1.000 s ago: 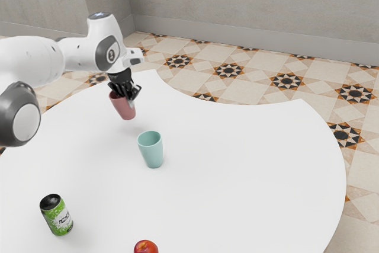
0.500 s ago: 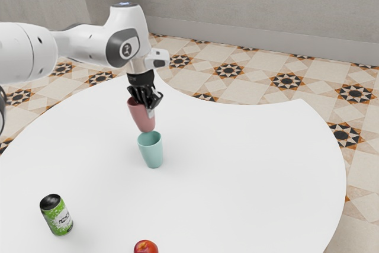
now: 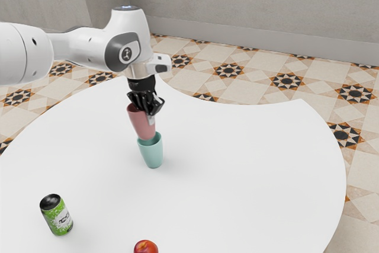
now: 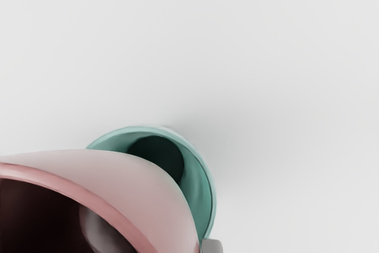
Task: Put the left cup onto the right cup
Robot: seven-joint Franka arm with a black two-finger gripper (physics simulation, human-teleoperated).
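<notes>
End effector (image 3: 144, 106) clamped on rim of pink cup (image 3: 143, 125), fingers narrowly apart, one on either side of cup wall. Pink cup hangs just below end effector, tilted, base at mouth of teal cup (image 3: 151, 154), seemingly just inside rim. Teal cup stands upright on white counter (image 3: 249, 158), directly beneath held cup. Wrist view: pink cup (image 4: 118, 185) close under hand, partly covering open mouth of teal cup (image 4: 200, 185). Green can (image 3: 56, 214) and red apple (image 3: 145, 246) well apart from end effector, near counter edge.
</notes>
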